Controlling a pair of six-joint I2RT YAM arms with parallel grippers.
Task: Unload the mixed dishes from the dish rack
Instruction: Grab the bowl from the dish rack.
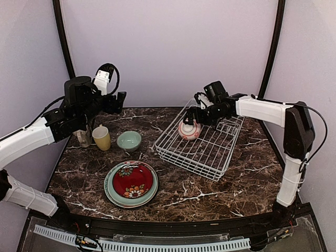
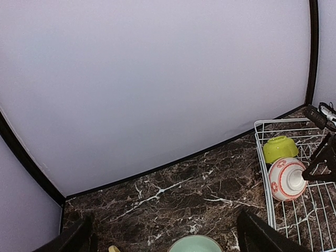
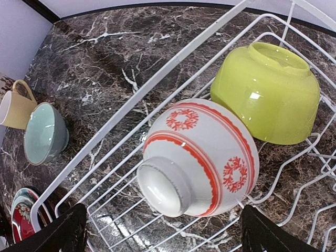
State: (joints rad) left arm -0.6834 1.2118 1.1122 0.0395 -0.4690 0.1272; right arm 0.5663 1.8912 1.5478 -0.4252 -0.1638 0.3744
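Observation:
The white wire dish rack [image 1: 210, 157] stands at the right of the table. Inside it a pink-striped bowl [image 1: 189, 129] [image 3: 202, 157] lies on its side, foot toward my right wrist camera, touching a lime bowl [image 3: 268, 92] [image 2: 280, 148] behind it. My right gripper [image 1: 197, 116] [image 3: 165, 236] hangs open just above the striped bowl, one finger on each side, not touching it. My left gripper [image 1: 114, 102] [image 2: 168, 241] is open and empty, raised over the back left. Below it sit a mint bowl [image 1: 129, 140] and a yellow mug [image 1: 102, 138].
A red floral plate [image 1: 133, 179] lies on top of a pale-green plate [image 1: 113, 197] at the front centre. A beige mug [image 1: 82, 138] stands half hidden by my left arm, to the left of the yellow one. Curved pale walls close off the back and both sides.

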